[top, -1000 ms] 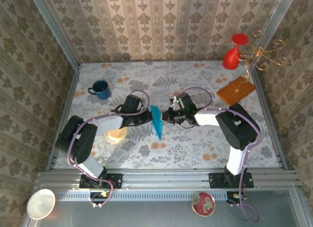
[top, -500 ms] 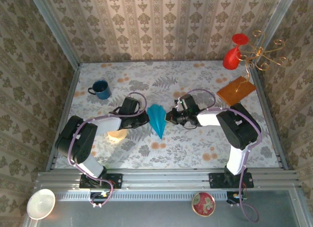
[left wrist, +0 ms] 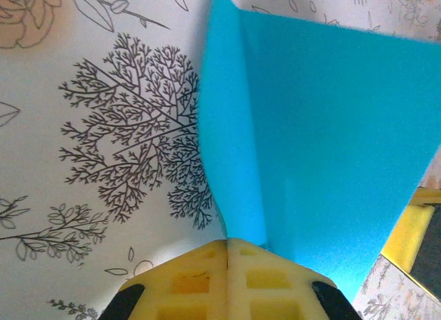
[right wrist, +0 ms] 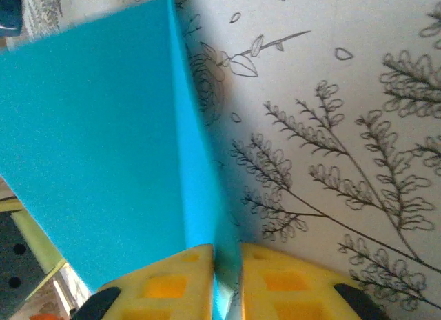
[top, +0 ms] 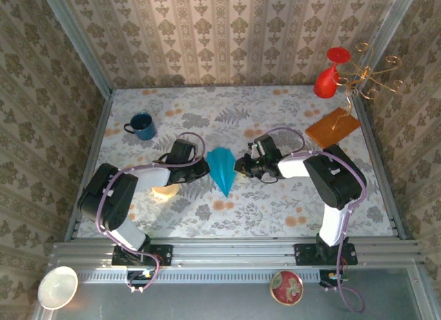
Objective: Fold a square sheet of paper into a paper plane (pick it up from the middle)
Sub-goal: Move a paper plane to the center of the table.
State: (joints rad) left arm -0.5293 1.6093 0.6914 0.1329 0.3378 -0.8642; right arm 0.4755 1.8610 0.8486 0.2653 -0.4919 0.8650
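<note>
Left claw (left wrist: pixel 227 243) is pressed together, pinching the left edge of the paper plane (top: pixel 222 170). My right claw (right wrist: pixel 226 247) has its fingers a slit apart with the plane's opposite edge in the slit, and I cannot tell whether they bear on it. The plane is between both claws over the middle of the worktop (top: pixel 275 210), sharp point toward my bases and broad end away; farther back are a blue mug (top: pixel 142 125) at left and an orange-brown sheet (top: pixel 333 127) at right, both well apart from it.
</note>
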